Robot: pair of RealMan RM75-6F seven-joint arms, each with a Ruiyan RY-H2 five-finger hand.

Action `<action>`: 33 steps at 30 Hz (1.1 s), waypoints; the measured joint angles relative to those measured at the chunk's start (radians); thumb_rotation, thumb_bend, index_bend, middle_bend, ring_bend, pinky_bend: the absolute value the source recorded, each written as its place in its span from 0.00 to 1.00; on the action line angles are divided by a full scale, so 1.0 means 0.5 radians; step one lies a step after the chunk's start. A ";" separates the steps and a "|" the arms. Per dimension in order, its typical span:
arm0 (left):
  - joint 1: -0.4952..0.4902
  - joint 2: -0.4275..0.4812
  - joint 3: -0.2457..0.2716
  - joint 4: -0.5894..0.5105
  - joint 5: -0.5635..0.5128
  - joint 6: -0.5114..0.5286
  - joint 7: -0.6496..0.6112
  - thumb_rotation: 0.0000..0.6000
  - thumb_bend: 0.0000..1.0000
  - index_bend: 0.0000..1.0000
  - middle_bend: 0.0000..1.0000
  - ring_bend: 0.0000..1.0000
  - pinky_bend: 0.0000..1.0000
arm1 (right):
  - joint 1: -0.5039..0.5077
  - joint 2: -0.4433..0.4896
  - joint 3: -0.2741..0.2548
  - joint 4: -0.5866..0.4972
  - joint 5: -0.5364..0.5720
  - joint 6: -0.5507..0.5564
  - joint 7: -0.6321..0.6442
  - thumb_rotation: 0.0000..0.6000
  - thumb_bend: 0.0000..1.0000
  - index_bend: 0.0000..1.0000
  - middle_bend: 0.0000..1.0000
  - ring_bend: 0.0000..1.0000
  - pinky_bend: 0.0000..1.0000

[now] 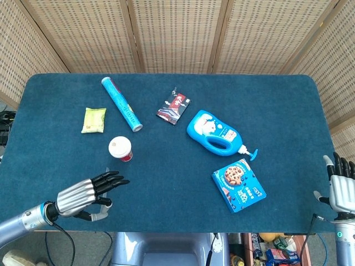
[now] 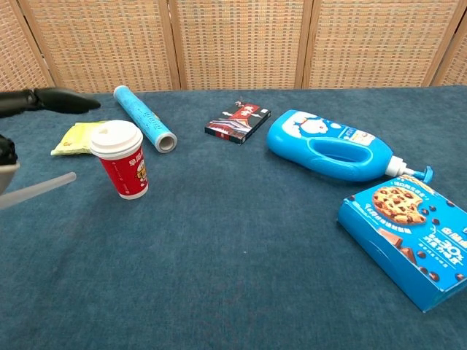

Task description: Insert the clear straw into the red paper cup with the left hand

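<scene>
Blue felt table [image 1: 166, 183] (woven screens [image 1: 177, 33] behind) | left hand [image 1: 83, 194] pinches clear straw [image 2: 36, 191] | right hand [image 1: 341, 185] spread

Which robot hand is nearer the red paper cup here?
The left robot hand, just in front of the red paper cup near the table's front edge. The right robot hand sits off the table's near right corner.

Clear straw [image 2: 40, 189] lifted beside upright, lidded red paper cup [image 2: 122, 160].
</scene>
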 measured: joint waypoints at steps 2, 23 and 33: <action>-0.006 0.028 -0.029 -0.073 -0.062 -0.007 -0.152 1.00 0.49 0.66 0.00 0.00 0.00 | 0.002 -0.002 -0.001 -0.001 0.000 -0.002 -0.004 1.00 0.00 0.00 0.00 0.00 0.00; -0.148 0.175 -0.528 -0.574 -0.764 -0.409 -0.831 1.00 0.49 0.66 0.00 0.00 0.00 | 0.007 -0.007 -0.009 0.006 0.008 -0.027 0.010 1.00 0.00 0.00 0.00 0.00 0.00; -0.135 0.229 -0.736 -0.562 -1.105 -0.660 -1.257 1.00 0.49 0.66 0.00 0.00 0.00 | 0.011 -0.001 -0.005 0.013 0.017 -0.043 0.031 1.00 0.00 0.00 0.00 0.00 0.00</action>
